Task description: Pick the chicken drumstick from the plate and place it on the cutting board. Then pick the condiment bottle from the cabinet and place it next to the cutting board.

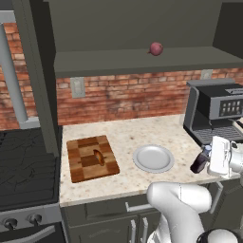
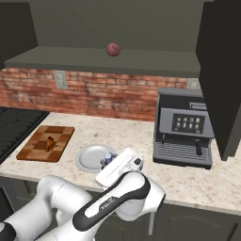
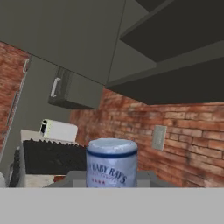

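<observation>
White robot arm bends low over the counter edge, its gripper (image 1: 205,159) clamped around a bottle (image 1: 200,161).

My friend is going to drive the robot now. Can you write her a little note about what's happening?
Gripper: jaws shut on the condiment bottle, carried sideways above the counter's front edge, between the plate and the coffee machine.
Chicken drumstick lies on the cutting board: done.
Plate has nothing on it.
An onion sits on the cabinet shelf.
Left: set the bottle next to the cutting board.
</observation>
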Robot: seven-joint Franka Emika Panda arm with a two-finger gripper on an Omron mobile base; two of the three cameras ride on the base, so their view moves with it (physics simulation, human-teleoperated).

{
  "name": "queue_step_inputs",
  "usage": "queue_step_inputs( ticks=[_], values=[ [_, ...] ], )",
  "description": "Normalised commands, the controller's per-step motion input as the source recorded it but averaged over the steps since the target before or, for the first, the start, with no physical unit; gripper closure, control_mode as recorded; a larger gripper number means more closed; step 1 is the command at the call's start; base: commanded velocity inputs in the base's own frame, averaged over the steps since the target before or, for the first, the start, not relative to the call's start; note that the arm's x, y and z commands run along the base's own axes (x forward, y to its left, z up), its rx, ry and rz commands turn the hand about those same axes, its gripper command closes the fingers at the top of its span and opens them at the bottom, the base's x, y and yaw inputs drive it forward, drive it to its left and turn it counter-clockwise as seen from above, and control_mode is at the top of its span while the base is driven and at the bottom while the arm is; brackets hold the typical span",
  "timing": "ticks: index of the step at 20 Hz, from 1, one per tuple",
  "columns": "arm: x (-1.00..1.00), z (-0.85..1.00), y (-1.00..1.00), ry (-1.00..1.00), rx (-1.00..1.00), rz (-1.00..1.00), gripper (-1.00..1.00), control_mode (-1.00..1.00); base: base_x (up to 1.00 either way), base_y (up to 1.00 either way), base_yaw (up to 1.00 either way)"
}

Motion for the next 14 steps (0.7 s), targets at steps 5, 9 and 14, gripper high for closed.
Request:
queue_step_inputs(
  ticks=[5,9,14],
  values=[
    [0.16,-0.20,0.00,0.00,0.00,0.00,1.00,-1.00,0.00,0.00,0.00],
    [0.10,-0.18,0.00,0.00,0.00,0.00,1.00,-1.00,0.00,0.00,0.00],
    [0.05,-0.10,0.00,0.00,0.00,0.00,1.00,-1.00,0.00,0.00,0.00]
  ],
)
